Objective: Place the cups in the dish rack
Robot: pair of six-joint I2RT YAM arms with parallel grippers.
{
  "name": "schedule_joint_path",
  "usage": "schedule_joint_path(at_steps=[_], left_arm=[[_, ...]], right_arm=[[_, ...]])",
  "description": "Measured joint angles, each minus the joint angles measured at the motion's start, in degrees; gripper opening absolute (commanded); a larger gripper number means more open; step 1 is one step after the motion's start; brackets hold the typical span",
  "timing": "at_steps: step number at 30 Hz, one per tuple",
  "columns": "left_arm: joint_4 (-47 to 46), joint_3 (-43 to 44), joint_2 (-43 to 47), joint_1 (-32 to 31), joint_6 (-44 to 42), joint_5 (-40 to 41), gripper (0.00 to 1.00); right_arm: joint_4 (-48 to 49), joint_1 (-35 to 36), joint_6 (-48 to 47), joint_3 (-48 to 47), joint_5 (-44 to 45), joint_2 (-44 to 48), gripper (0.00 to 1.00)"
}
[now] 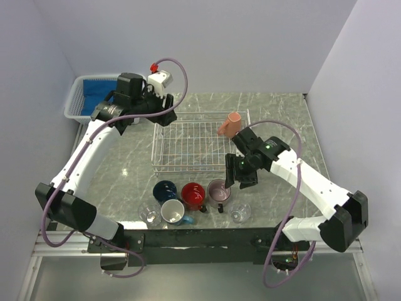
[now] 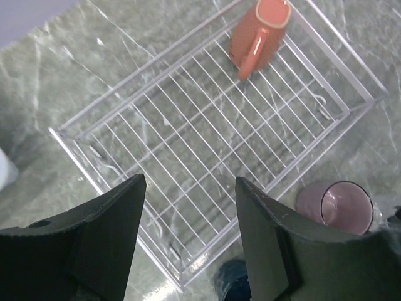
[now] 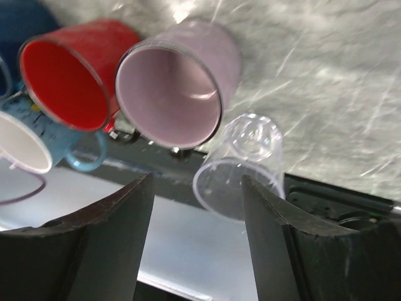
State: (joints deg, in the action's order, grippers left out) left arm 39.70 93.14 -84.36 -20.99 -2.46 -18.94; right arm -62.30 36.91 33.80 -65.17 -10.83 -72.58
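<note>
Only 1 cup, the salmon mug [image 1: 230, 123], is in the rack [image 1: 188, 145], upside down at the far right corner. The left fingers [image 2: 106, 238] hang open and empty over the rack's far left. The right fingers [image 3: 106, 238] gape, empty, above the mauve mug [image 3: 169, 94], likely lining up a grab.

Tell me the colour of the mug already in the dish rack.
Salmon-orange mug, upside down in the dish rack; clearest in the left wrist view.
</note>
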Motion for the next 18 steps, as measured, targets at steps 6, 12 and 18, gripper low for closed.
schedule_joint_path(at_steps=[6,12,18], left_arm=[[0.2,-2.1,0.2,0.5,3.1,-2.0,0.65],[0.3,-2.1,0.6,0.5,4.5,-4.0,0.65],[0.4,-1.9,0.6,0.5,5.2,-5.3,0.66]], right_arm=[[0.2,0.2,-1.6,-0.7,3.6,-3.4,0.62],[2.8,0.9,-2.1,0.5,4.9,-5.1,0.59],[5.4,1.7,-2.2,3.7,5.7,-6.8,0.57]])
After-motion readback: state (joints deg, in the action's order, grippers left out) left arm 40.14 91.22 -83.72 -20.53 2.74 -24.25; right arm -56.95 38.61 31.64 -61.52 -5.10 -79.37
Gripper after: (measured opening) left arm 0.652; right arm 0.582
